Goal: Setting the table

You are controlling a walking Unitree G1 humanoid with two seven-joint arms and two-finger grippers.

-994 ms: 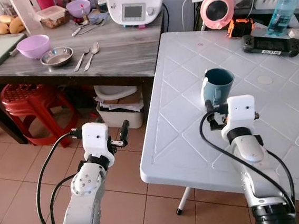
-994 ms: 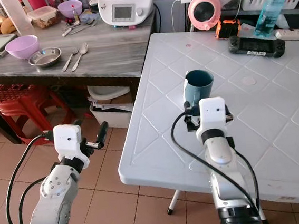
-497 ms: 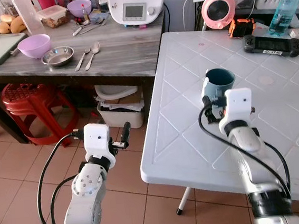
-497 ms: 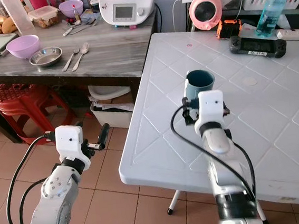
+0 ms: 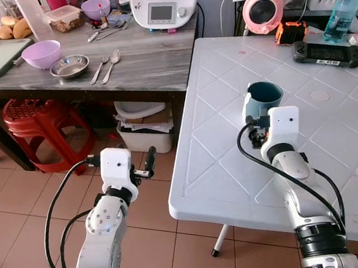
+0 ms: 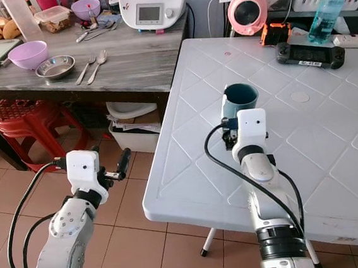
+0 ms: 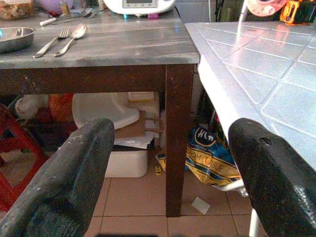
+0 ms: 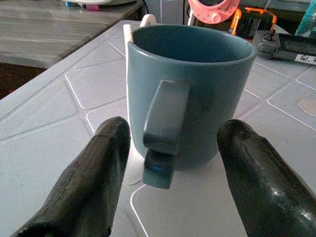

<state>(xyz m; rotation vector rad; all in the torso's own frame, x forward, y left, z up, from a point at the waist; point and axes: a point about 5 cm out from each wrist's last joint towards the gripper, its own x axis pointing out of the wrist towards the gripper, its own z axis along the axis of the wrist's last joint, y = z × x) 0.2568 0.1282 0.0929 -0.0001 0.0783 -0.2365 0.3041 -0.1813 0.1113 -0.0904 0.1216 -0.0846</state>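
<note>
- on the white table (image 5: 333,151), near its left edge: blue mug (image 5: 261,101), upright, empty as far as the rim shows, handle turned toward the robot
- right gripper (image 8: 168,173): over the table just at the mug's 6 o'clock, fingers spread wide either side of the handle, touching nothing
- left gripper (image 5: 145,164): held out over the tiled floor at the table's 9 o'clock, fingers spread, holding nothing
- mug, look: dull teal glaze, straight wall, thick rim, flat strap handle with a small glossy patch near its lower end
- mug, handling (judged): ceramic, stiff, moderately heavy for its size, glaze likely slippery, would chip or break if dropped on tile
- mug, where to take hold (judged): across the handle, or over the wall with one finger inside the rim; the handle is narrow, so a pinch there may let the mug swing
- wooden counter (image 5: 146,55) at 10 o'clock: purple bowl (image 5: 41,55), steel bowl (image 5: 68,66), fork (image 5: 98,70) and spoon (image 5: 111,63) lying side by side
</note>
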